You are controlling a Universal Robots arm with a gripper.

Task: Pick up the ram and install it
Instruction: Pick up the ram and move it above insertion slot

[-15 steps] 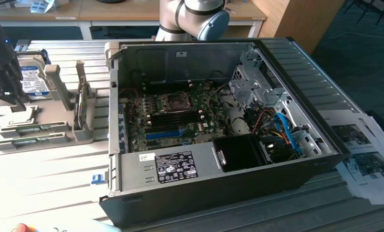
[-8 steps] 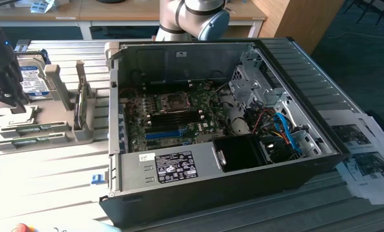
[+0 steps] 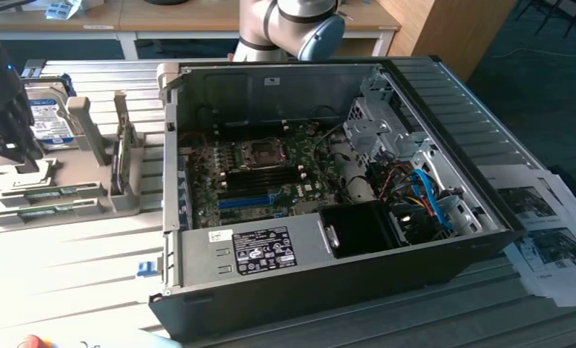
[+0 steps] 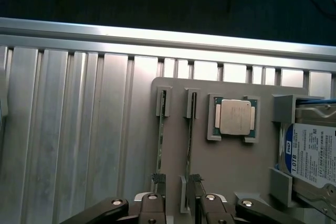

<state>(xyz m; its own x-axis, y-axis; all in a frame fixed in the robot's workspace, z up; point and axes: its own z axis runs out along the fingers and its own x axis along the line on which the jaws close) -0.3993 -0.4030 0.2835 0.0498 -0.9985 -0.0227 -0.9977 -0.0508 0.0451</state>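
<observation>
My hand (image 4: 177, 190) was open, empty, just above the ram (image 4: 189, 140); w/ the 2nd stick (image 4: 160, 140) so near, I could've snagged both.

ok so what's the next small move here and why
Probably a small sideways shift to centre the open jaws on one ram stick: both sticks stand edge-up in the grey holder, and each fingertip seems lined up with one, neither between.
</observation>
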